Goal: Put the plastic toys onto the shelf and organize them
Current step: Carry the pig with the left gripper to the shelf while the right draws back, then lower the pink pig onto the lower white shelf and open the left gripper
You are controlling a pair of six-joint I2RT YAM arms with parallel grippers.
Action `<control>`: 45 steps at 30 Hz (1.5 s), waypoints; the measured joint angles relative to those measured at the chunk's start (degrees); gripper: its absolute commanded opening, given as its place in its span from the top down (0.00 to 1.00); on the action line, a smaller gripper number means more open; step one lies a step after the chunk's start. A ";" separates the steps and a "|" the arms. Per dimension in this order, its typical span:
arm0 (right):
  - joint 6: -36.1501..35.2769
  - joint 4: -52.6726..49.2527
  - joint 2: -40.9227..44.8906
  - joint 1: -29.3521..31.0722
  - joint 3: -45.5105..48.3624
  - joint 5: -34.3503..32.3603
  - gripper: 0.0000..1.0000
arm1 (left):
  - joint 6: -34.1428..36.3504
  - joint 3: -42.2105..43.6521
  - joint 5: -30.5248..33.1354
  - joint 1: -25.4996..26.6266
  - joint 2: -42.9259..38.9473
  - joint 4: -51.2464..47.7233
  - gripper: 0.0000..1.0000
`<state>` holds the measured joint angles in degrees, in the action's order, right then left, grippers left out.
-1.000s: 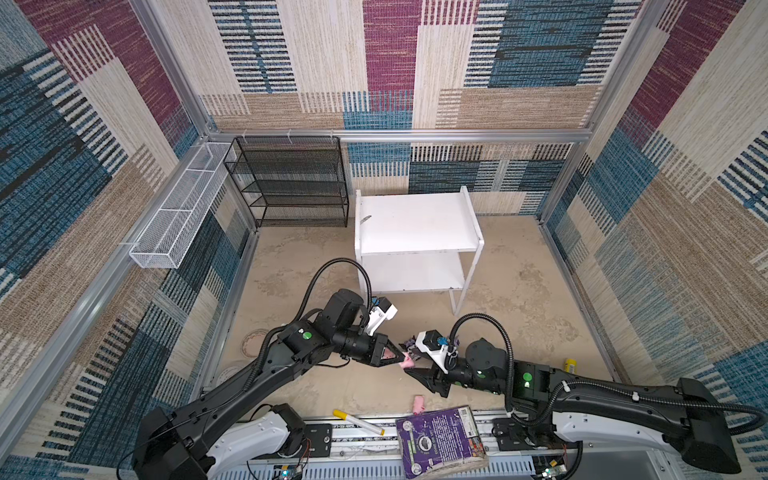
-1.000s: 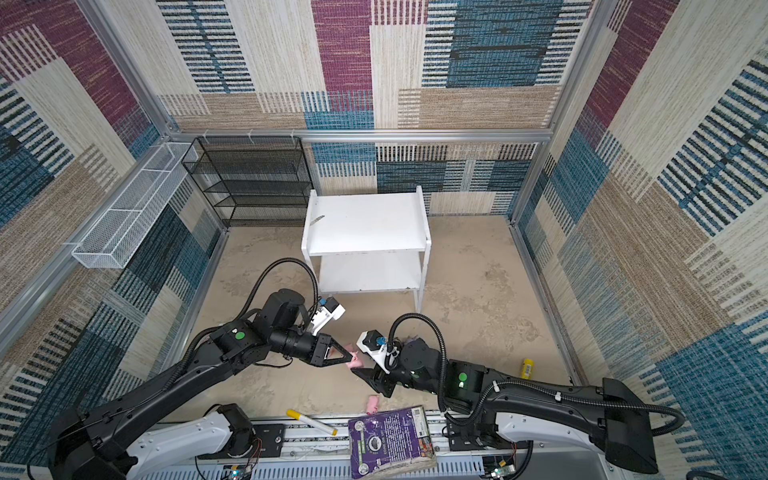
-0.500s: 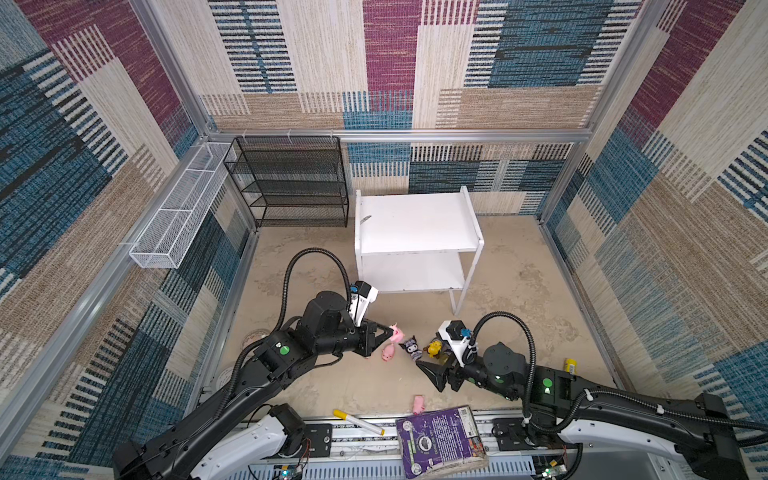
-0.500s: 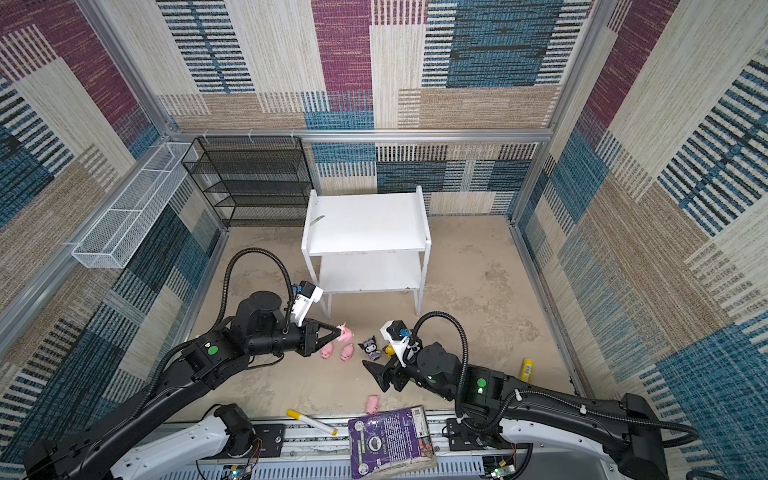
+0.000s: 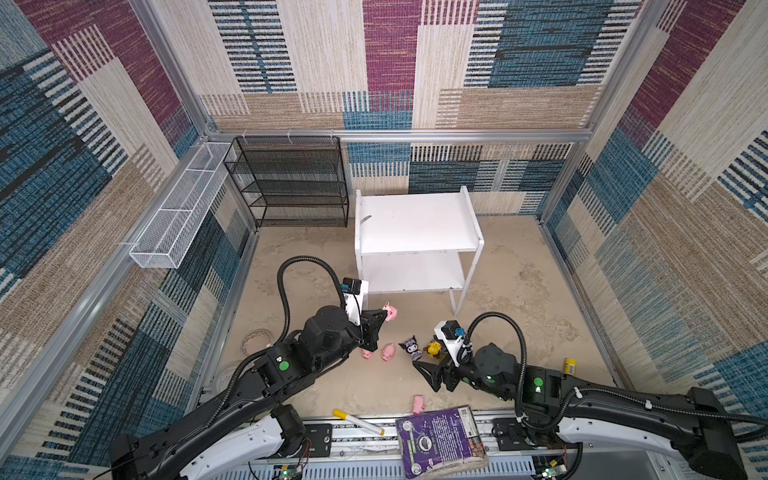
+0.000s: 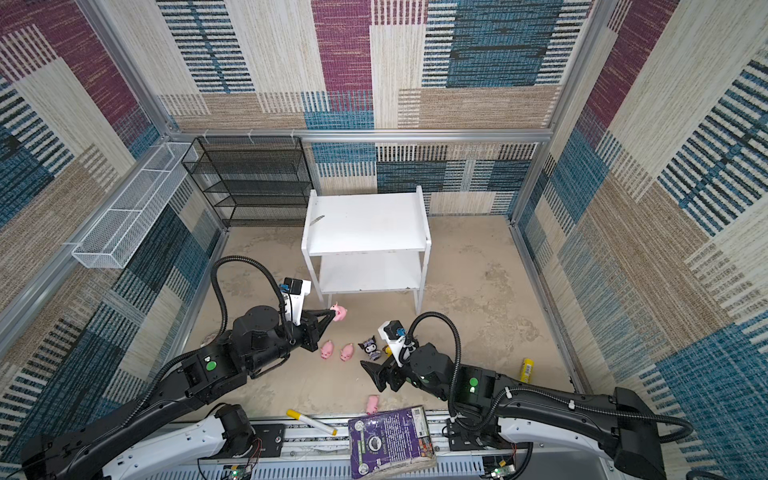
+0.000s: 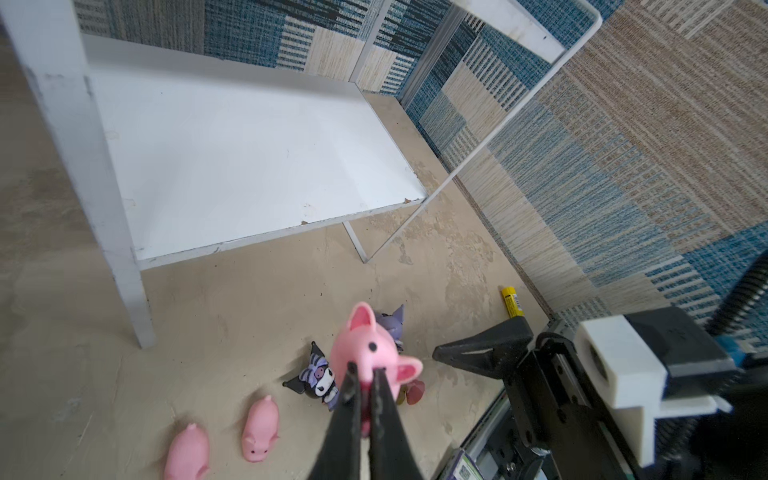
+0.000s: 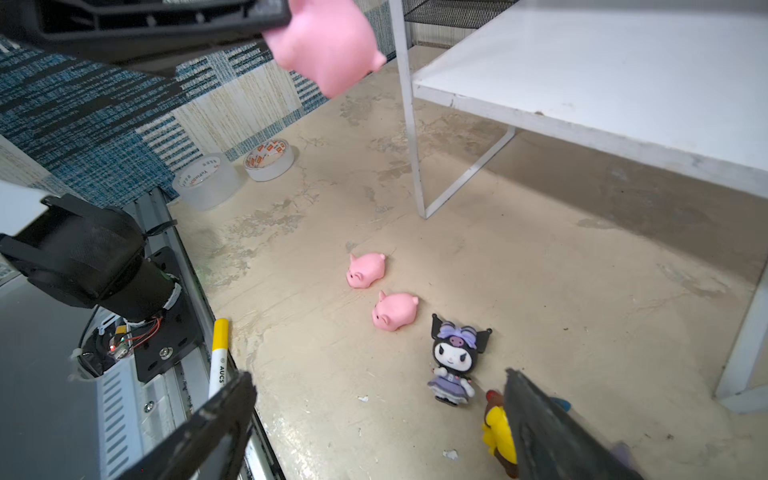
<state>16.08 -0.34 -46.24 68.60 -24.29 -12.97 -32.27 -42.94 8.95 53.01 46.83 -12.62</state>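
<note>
The shelf (image 5: 415,224) stands on the floor at far centre, the mesh rack (image 5: 291,183) to its left against the far wall, the wire basket (image 5: 174,220) along the left wall. Near of the shelf a row runs left to right on the floor: left pig (image 5: 367,354), right pig (image 5: 388,352), eared figurine (image 5: 411,348), hooded figurine (image 5: 433,348). The lifted pig (image 5: 390,311) sits in the left gripper (image 7: 365,370) above the floor, between row and shelf. The nearest pig (image 5: 418,404) lies just beside the book (image 5: 440,440) at the near edge, the marker (image 5: 358,421) to the book's left. A far tape roll (image 8: 270,170) and a near tape roll (image 8: 208,191) lie by the left wall, a small tube (image 5: 569,366) by the right wall
</note>
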 measured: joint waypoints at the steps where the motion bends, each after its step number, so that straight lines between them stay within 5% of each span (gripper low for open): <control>1: 0.22 0.46 -0.55 0.00 0.00 0.02 0.06 | 0.13 0.48 2.10 0.90 0.04 0.44 0.92; 10: 2.23 0.37 -0.20 0.00 0.00 -0.22 0.06 | 4.46 0.39 18.36 10.86 8.28 9.44 0.92; 17: 9.01 -6.25 4.09 0.00 0.61 -5.38 0.07 | 5.09 0.26 26.71 13.77 17.20 20.46 0.91; 25: 16.76 -14.45 12.35 -0.04 2.99 -8.13 0.07 | 7.89 -2.29 29.49 13.86 27.65 34.05 0.90; 35: 17.94 -16.70 15.47 -0.04 3.72 -8.04 0.08 | 11.47 -7.17 32.59 13.09 41.27 48.37 0.87; 45: 17.59 -16.65 17.11 -0.04 4.42 -6.95 0.07 | 12.87 -4.02 37.73 10.86 43.06 54.21 0.88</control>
<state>33.67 -16.99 -29.12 68.55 -19.88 -19.92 -19.40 -46.96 46.68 63.88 89.89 41.58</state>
